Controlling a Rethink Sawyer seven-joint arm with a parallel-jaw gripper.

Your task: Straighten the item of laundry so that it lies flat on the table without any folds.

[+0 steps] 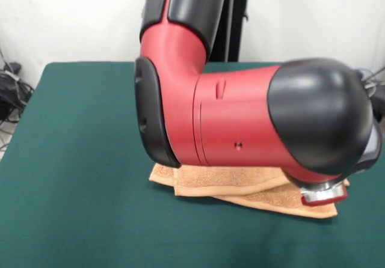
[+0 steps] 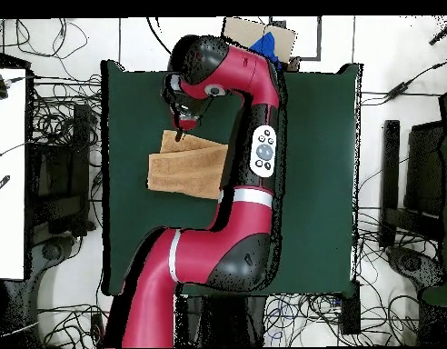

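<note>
Gripper sits over the towel's far-left corner; fold runs left-right.

Overhead, left to right: the table (image 2: 318, 182) left margin is bare green, then the towel (image 2: 186, 171) lies left of centre, doubled over, an upper layer offset from the lower, long axis roughly across the picture. The gripper (image 2: 179, 136) hangs at the towel's upper-left corner, right at its edge; the rest of the cloth extends right and toward the robot base from there. Arm links cover the towel's right edge. Can't tell whether the fingers are spread or closed, or whether they touch cloth. Front view confirms two stacked layers under the arm, so not flat yet. Judgement: the next pull likely starts from this corner.
</note>
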